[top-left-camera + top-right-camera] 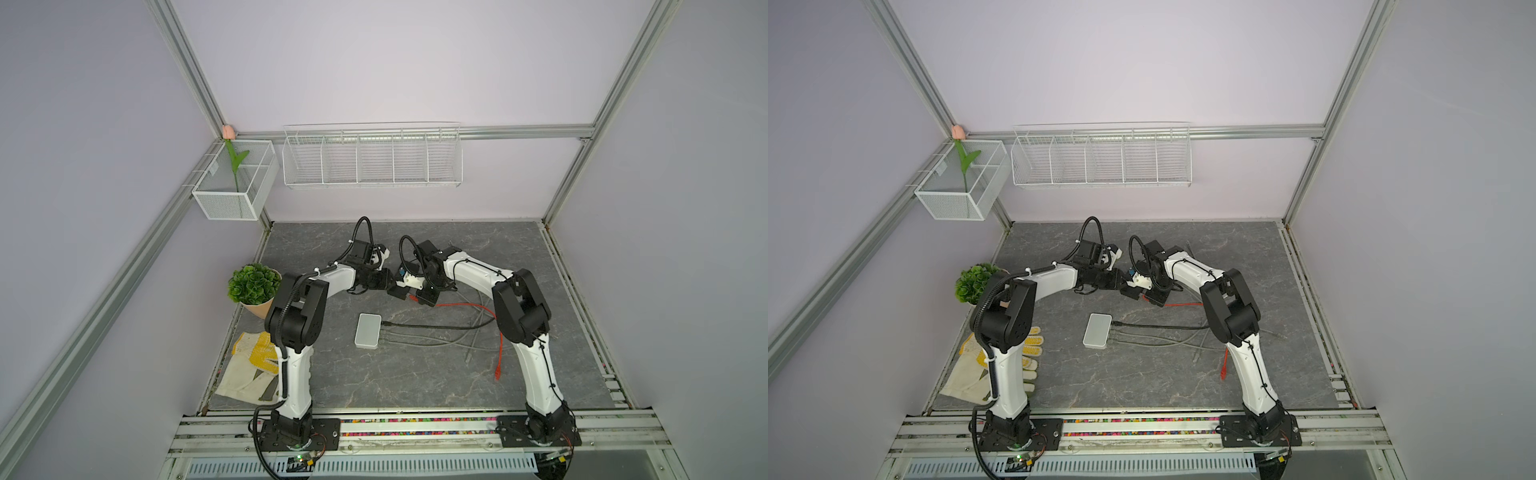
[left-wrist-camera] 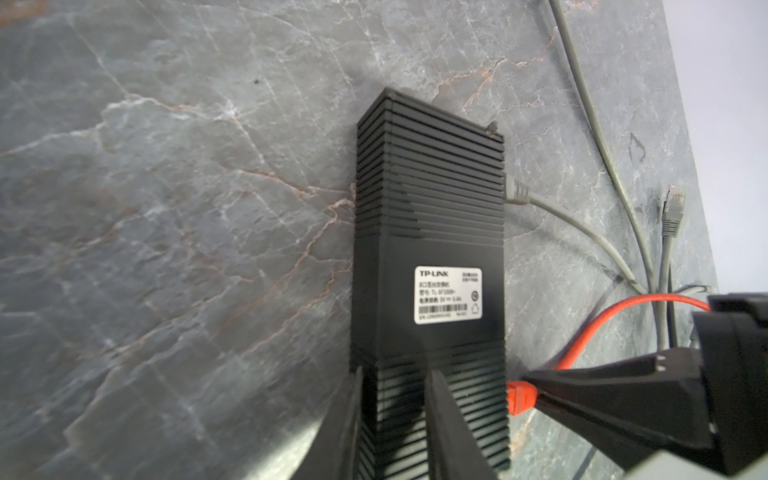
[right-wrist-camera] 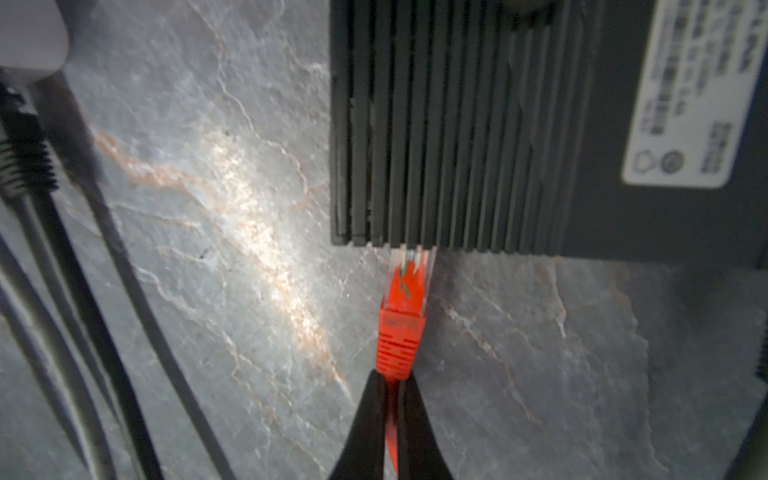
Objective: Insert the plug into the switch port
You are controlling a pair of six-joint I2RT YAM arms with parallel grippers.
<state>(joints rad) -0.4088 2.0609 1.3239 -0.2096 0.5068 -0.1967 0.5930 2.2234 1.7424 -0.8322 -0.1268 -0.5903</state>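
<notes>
As orange plug (image 3: 402, 320) meets black switch (image 3: 457, 124), the port stays hidden

Where its clear tip touches the ribbed side of the black switch, the orange plug is pinched at the back of its boot by the right gripper (image 3: 392, 378), jaws closed tight on it; how deep the tip sits cannot be told. The switch lies label facing up on the grey marbled tabletop (image 1: 415, 374), toward the far middle in both top views. The left gripper (image 2: 395, 372) reaches over the switch's near end with its fingers a narrow gap apart, one along the edge, one across the ribs; whether they clamp the casing or merely rest on it is unclear. A grey cable (image 2: 517, 192) is plugged into the same side farther along. The plug's orange cable (image 1: 469, 306) trails off to the right across the table. Nearer the front edge lies a white box (image 1: 368, 331) with dark and grey leads in its side. A potted plant (image 1: 254, 284) and work gloves (image 1: 249, 361) sit at the left edge.
</notes>
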